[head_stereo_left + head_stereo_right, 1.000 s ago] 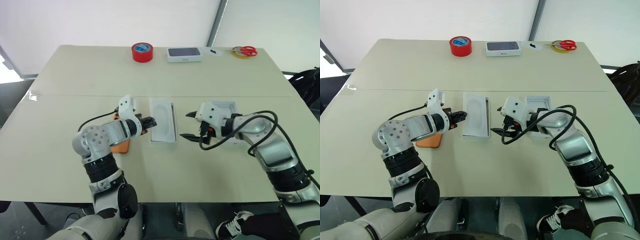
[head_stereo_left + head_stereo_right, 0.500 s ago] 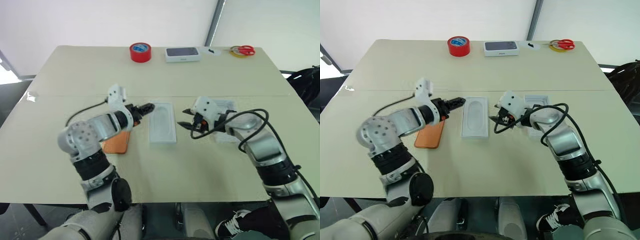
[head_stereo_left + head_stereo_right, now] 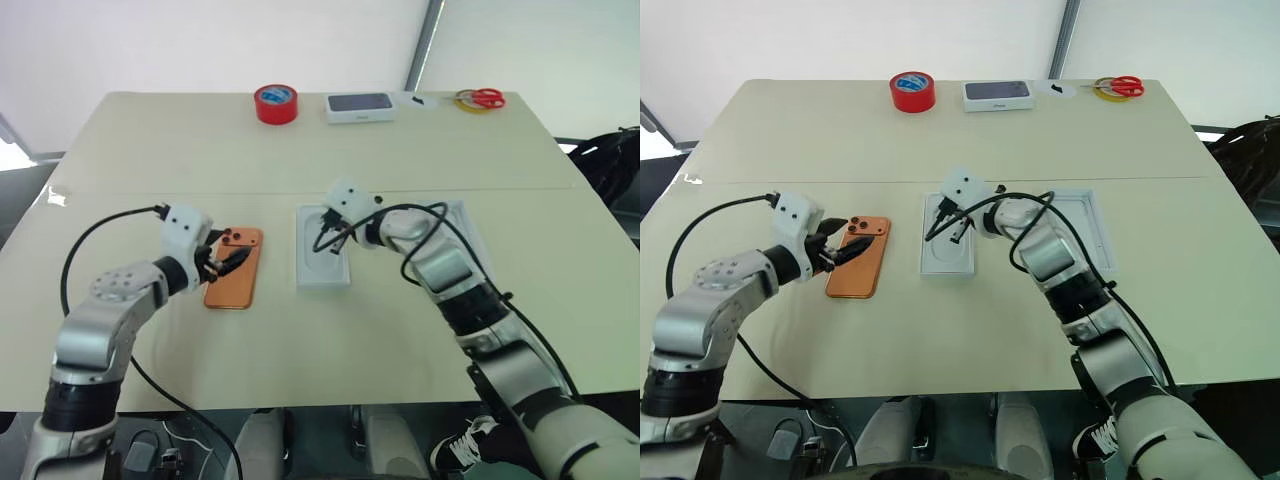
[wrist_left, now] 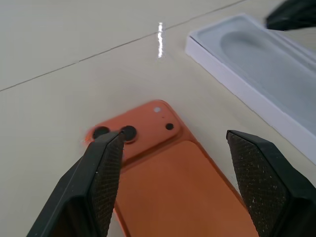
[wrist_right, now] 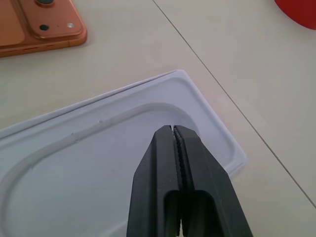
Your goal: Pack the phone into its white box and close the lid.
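Leftmost, the phone [image 3: 233,269] lay camera-side up on the table [image 3: 150,140]; judged slim, stiff and slick (best pinched across its long edges); the left gripper [image 4: 173,163] stood wide open over its camera end, holding nothing; the insert [image 3: 323,247] sat beside it; the right gripper [image 5: 178,163] was fully closed over that insert, empty; rightmost lay the lid [image 3: 1090,230].

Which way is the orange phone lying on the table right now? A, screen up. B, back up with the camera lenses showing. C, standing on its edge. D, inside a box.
B: the phone lies flat on the table, camera cluster facing up.
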